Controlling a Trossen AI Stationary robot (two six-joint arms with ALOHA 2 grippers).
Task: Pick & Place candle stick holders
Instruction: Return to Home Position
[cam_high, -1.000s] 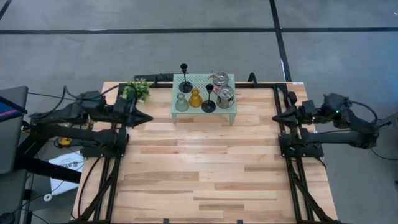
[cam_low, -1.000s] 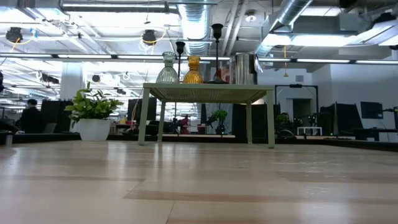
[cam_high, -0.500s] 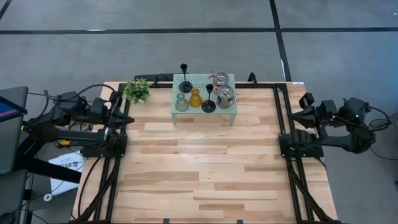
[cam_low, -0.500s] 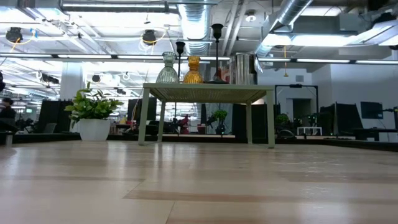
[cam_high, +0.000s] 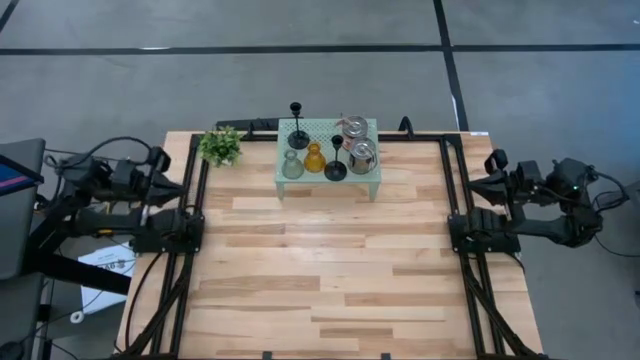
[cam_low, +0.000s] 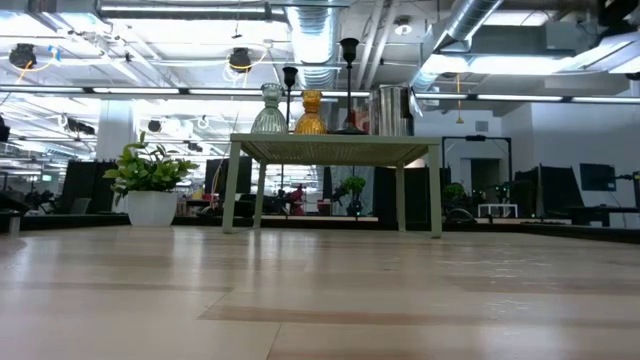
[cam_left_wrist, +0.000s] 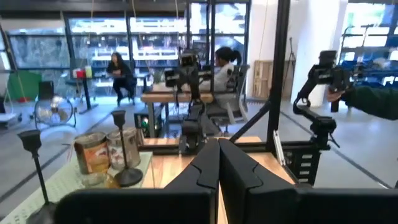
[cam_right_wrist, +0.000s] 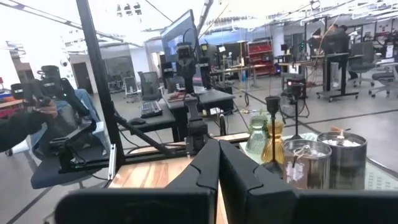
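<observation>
pale wood table (cam_high: 330, 270); two candle stick holders (cam_high: 314, 158), two glass vases and two metal tins stand on a green shelf (cam_high: 322, 130) at its far edge. left gripper (cam_left_wrist: 218, 149) and right gripper (cam_right_wrist: 218, 149) sit off its sides, fingers together, empty.

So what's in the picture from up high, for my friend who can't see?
Two candle stick holders, two glass vases and two metal tins stand on a pale green shelf at the back of a wooden table, a potted plant beside it. The left gripper and right gripper rest shut at its sides.
</observation>
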